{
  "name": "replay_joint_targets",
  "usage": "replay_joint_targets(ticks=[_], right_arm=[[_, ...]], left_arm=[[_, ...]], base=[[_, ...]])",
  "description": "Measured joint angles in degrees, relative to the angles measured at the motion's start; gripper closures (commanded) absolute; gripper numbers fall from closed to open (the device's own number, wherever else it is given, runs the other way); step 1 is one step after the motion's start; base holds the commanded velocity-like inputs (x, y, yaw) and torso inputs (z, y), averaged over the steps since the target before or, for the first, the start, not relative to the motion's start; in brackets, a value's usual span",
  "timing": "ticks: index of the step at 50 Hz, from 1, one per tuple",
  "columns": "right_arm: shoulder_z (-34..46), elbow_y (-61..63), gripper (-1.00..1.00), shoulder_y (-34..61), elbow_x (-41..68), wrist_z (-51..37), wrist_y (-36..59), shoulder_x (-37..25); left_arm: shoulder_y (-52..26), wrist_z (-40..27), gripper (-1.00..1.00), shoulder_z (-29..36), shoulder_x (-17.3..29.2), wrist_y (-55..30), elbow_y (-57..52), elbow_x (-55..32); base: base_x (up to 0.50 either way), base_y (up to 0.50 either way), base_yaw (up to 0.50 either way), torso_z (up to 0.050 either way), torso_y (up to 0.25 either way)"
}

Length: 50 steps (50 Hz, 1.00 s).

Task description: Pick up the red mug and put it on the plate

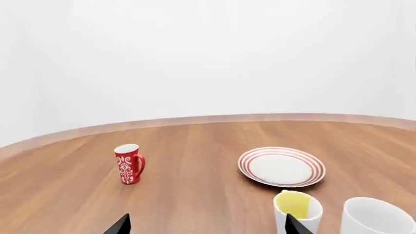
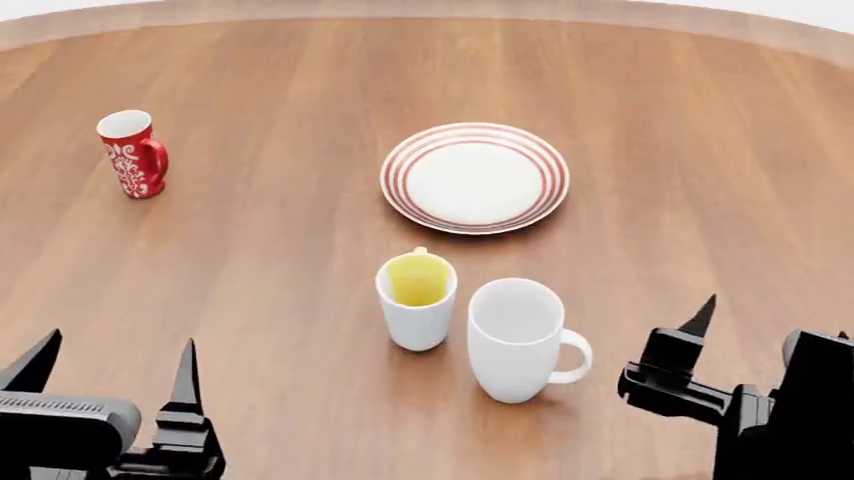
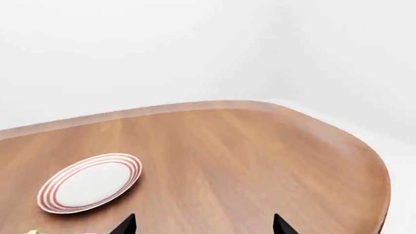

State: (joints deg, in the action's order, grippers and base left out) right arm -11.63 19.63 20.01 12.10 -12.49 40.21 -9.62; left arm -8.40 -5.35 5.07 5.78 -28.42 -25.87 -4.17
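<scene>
- You are looking down from the head camera at a round wooden table (image 2: 267, 280) with four pieces of crockery on it.
- The red mug (image 2: 132, 153) stands upright at the far left of the table, well apart from everything else. It has a white floral pattern, a white inside, and its loop handle points toward the plate.
- The plate (image 2: 475, 177), white with red rings round its rim, lies flat near the middle of the table with nothing on it.
- Nearer to you than the plate stand two more mugs, just beside each other: a white mug with a yellow inside (image 2: 416, 300) and, to its right, a larger plain white mug (image 2: 515, 338) with its handle turned to the right.
- Your left gripper (image 2: 114, 375) sits low at the near left edge, its two dark fingers spread apart and holding nothing, well short of the red mug.
- Your right gripper (image 2: 761, 335) sits at the near right edge, beside the plain white mug but not touching it. Its fingers are likewise parted and empty.
</scene>
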Motion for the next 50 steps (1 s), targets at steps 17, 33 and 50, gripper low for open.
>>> replay_joint_targets(ticks=[17, 33, 50], right_arm=[[-2.76, 1.69, -1.0, 6.53, 2.29, -2.14, 9.86, -2.78], [-3.38, 0.99, -1.0, 8.47, 3.17, -2.84, 12.3, -3.57], [-2.74, -0.26, -1.0, 8.93, 3.36, -3.11, 12.19, -3.83]], left_arm=[[-2.34, -1.21, -1.0, -0.38, 1.27, -7.36, -7.48, -1.94], [-3.11, -2.2, -1.0, -0.3, 2.13, -9.26, -9.4, -2.93], [-3.38, -2.95, -1.0, -0.19, 2.79, -9.15, -9.23, -3.81]], base=[[0.5, 0.0, 0.0, 0.0, 0.0], [0.5, 0.0, 0.0, 0.0, 0.0], [0.5, 0.0, 0.0, 0.0, 0.001]])
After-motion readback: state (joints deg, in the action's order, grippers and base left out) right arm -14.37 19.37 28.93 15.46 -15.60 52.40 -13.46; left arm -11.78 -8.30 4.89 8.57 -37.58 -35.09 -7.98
